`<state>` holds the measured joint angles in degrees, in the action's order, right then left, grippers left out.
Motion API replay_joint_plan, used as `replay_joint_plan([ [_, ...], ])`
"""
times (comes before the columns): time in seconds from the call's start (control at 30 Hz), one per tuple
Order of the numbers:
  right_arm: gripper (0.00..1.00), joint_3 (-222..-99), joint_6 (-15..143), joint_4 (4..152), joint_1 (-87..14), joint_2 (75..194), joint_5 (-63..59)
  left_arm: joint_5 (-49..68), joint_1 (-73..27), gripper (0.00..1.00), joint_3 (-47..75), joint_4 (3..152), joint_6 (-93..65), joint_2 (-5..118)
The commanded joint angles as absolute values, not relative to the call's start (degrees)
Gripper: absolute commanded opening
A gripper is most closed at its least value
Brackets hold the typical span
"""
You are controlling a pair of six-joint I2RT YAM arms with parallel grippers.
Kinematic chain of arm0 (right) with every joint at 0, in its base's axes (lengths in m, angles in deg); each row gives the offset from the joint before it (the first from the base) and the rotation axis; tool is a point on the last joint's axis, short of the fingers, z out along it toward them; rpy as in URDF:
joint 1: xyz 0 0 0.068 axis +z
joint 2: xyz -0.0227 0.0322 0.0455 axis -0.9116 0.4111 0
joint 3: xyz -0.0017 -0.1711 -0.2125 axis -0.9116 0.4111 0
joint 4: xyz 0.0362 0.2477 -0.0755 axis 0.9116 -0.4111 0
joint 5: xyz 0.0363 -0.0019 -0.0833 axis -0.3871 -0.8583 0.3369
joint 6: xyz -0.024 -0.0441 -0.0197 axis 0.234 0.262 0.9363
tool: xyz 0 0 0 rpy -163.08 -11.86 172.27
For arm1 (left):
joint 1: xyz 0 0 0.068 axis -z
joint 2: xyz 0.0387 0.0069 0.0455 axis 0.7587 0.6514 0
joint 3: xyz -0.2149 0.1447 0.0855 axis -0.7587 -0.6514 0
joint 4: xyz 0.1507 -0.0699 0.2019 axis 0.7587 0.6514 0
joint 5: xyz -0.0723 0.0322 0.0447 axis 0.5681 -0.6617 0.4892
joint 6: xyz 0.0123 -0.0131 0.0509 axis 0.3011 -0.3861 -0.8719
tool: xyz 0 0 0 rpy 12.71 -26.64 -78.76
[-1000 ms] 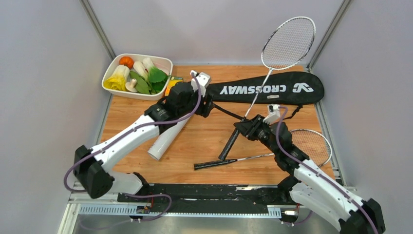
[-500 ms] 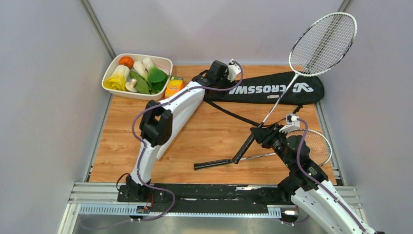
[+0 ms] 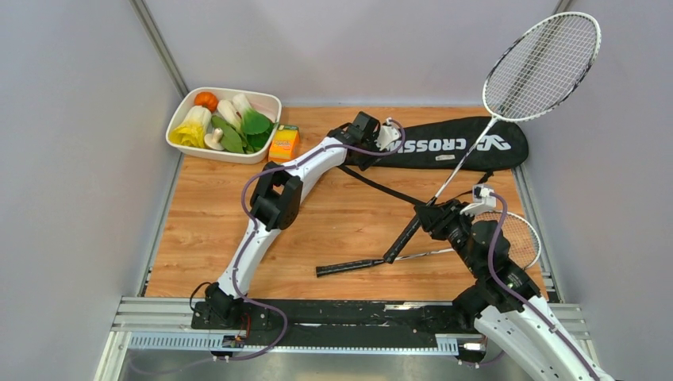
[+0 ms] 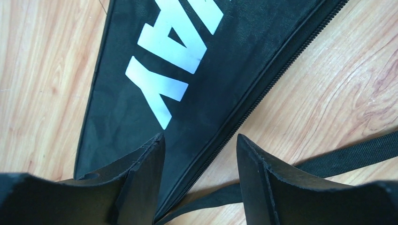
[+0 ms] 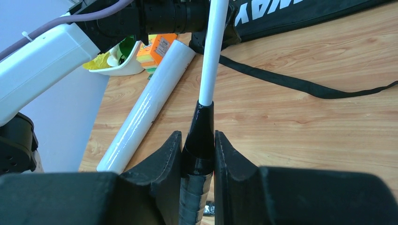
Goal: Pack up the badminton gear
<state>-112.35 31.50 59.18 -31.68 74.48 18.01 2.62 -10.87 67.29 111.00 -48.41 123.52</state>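
My right gripper [image 3: 432,211] [image 5: 198,140] is shut on the black handle [image 5: 199,136] of a racket. That racket slants up to the right, its strung head [image 3: 542,67] in the air above the bag's wide end. A second racket lies flat on the table, handle [image 3: 345,267] at the front and head [image 3: 517,236] partly under my right arm. The black CROSSWAY bag [image 3: 468,144] [image 4: 187,70] lies along the back. My left gripper [image 3: 381,140] [image 4: 199,140] stands open just over the bag's narrow end, its zipper edge between the fingers. The long white tube [image 5: 150,103] lies on the wood.
A white dish of toy vegetables [image 3: 224,123] sits at the back left, with a small orange-and-green box [image 3: 284,143] beside it. The bag's black strap [image 3: 381,184] [image 5: 291,82] trails across the middle of the table. Grey walls close in on three sides.
My left arm has come down low over the bag's narrow end. My right gripper has carried its racket to the right, the head swinging right and higher.
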Motion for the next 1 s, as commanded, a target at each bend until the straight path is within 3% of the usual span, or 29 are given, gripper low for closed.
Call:
replay_joint_plan([
  [0.0,0.00,-115.4,33.3,61.5,-31.7,73.5,19.9,3.7,-10.9,0.63,68.8,110.6,-49.8,124.9],
  [0.27,0.00,-115.5,33.0,61.5,-31.7,73.0,20.2,4.3,-10.8,0.50,67.6,109.6,-46.9,126.2],
  [0.63,0.00,-115.2,32.4,61.2,-31.7,71.8,20.1,5.4,-10.8,0.03,67.4,105.7,-39.9,125.1],
  [0.97,0.00,-113.7,31.2,60.6,-31.7,71.7,19.6,6.2,-10.8,0.00,68.0,98.4,-27.1,118.6],
])
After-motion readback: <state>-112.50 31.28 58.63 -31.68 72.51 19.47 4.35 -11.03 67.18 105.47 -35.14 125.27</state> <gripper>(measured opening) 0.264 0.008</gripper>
